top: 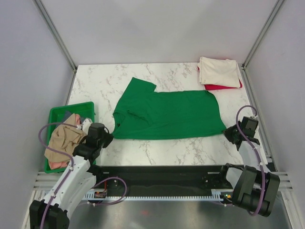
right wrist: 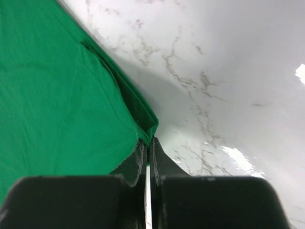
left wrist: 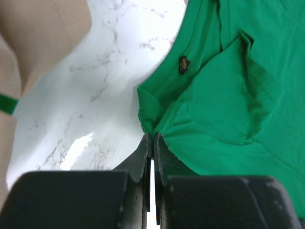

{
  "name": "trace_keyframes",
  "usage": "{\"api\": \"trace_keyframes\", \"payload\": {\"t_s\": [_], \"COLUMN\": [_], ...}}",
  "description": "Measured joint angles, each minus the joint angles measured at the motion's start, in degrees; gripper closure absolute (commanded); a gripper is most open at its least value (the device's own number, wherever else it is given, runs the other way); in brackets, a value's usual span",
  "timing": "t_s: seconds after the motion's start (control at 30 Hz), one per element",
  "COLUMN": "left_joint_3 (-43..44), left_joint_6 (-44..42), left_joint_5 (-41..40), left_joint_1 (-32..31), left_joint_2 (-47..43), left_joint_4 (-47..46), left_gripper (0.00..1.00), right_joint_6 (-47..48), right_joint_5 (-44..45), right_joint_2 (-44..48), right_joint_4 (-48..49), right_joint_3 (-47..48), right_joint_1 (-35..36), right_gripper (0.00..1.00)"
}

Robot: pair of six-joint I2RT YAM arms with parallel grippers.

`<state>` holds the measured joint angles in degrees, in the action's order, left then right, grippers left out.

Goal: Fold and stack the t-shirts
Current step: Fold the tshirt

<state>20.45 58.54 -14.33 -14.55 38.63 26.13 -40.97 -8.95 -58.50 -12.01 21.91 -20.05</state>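
- Now the green shirt (top: 167, 114) lies spread across the middle of the counter (top: 157, 152), with its collar end to the left and its hem to the right.
- Left pincer (left wrist: 152, 139) is clenched on the near shoulder edge beside the collar. Right pincer (right wrist: 147, 143) is clenched on the near hem corner. Each wrist view shows cloth caught at the tips.
- Judging by the grips, the step is to draw the near long edge toward the front and lay it flat. It would go best with both corners drawn together and level, the cloth kept taut between them, and the edge laid down straight so no wrinkle is trapped.
- Only a thin bite of cloth looks held, so a jerk could pull it free.
- Green bin (top: 71, 107) at the lower left holds the tan shirt (top: 64, 138), heaped.
- At the upper right, outside any container, the cream shirt (top: 218, 71) sits folded on the red shirt (top: 221, 87).
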Motion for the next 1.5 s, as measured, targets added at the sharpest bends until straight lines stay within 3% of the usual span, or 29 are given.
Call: {"api": "trace_keyframes", "payload": {"t_s": [0.1, 0.2, 0.27, 0.3, 0.33, 0.37, 0.43, 0.6, 0.77, 0.97, 1.23, 1.33, 1.5], "left_joint_3": [-0.26, -0.17, 0.42, 0.87, 1.4, 2.21, 4.57, 13.7, 27.45, 58.38, 100.72, 108.52, 110.62], "left_joint_6": [0.09, 0.15, 0.26, 0.31, 0.24, 0.26, -0.15, -4.46, -14.51, -25.57, -33.48, -35.06, -35.95], "left_joint_5": [2.29, 3.98, 4.61, 4.81, 4.9, 4.85, 4.17, 2.56, 5.29, 9.97, 13.16, 14.51, 14.71], "left_joint_1": [0.0, 0.0, 0.0, 0.0, 0.0, 0.02, 0.02, 0.02, 0.07, 0.52, 1.07, 1.38, 2.01], "left_joint_2": [-4.55, -8.55, -10.29, -10.91, -11.21, -11.45, -11.39, -3.52, 18.97, 57.77, 94.86, 101.7, 105.28], "left_joint_4": [3.48, 6.73, 9.01, 10.03, 10.99, 11.98, 13.25, 10.36, 1.36, -3.76, 2.6, 4.94, 7.8], "left_gripper": [0.98, 0.89, 0.78, 0.65, 0.6, 0.56, 0.5, 0.41, 0.32, 0.34, 0.33, 0.32, 0.32], "right_joint_6": [-0.57, -1.07, -1.51, -1.53, -1.57, -1.95, -1.16, 0.28, 1.84, 4.33, 5.31, 5.7, 6.43], "right_joint_5": [-0.22, -1.18, -2.16, -2.99, -3.48, -5.01, -6.43, -6.23, -6.99, -9.81, -14.12, -15.1, -16.28], "right_joint_2": [2.4, 3.23, 2.95, 2.62, 2.36, 2.27, 3.06, 6.27, 11.08, 12.96, 13.6, 14.53, 15.65], "right_joint_4": [-1.86, -3.41, -3.82, -3.93, -3.89, -2.86, -1.01, -2.97, -3.74, -3.15, -3.37, -3.54, -3.82], "right_joint_3": [-1.25, -2.58, -3.21, -3.37, -3.41, -3.3, -2.43, -2.14, 0.83, 2.93, 2.89, 2.82, 2.03], "right_joint_1": [-3.26, -6.71, -7.78, -7.98, -8.0, -8.04, -8.0, -8.22, -8.22, -6.93, -2.99, -1.09, -0.87], "right_gripper": [1.0, 0.98, 0.71, 0.56, 0.25, 0.16, 0.08, 0.07, 0.08, 0.09, 0.09, 0.09, 0.09]}}
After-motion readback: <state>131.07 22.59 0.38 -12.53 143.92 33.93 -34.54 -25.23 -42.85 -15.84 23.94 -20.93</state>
